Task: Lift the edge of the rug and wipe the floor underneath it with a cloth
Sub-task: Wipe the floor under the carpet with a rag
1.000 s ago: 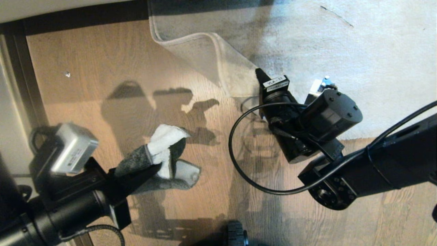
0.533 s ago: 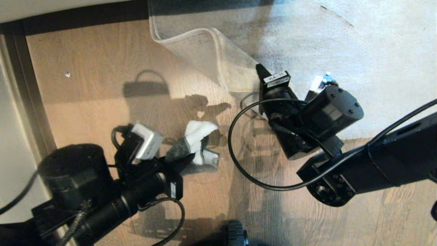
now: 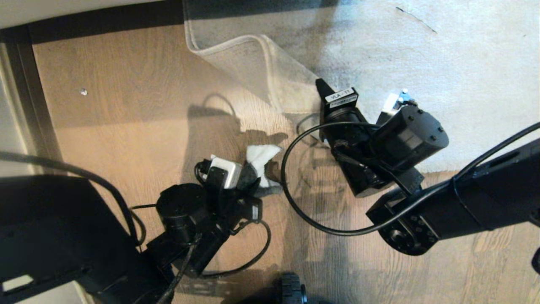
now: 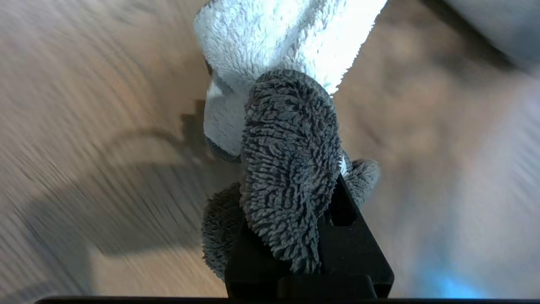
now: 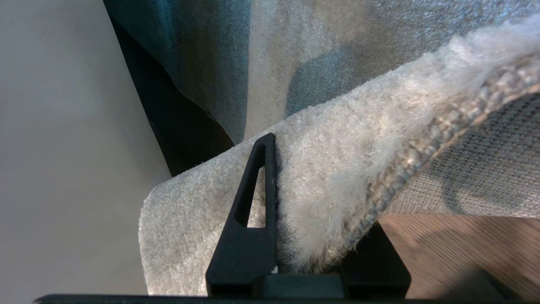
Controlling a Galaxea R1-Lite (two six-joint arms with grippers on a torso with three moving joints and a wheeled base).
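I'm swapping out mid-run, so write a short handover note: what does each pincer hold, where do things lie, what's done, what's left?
Right pincer: shut on the light grey short-pile rug edge, holding it raised.
Left pincer: shut on the small white and dark grey fluffy cloth, low over the light brown wood plank floor, short of the raised flap.
Done: edge lifted, cloth in hand.
Left: wipe beneath the flap, then lower the rug.

Dark brown skirting strip [image 3: 97,19], pale wall [image 3: 63,8] behind it, small white speck [image 3: 83,91]
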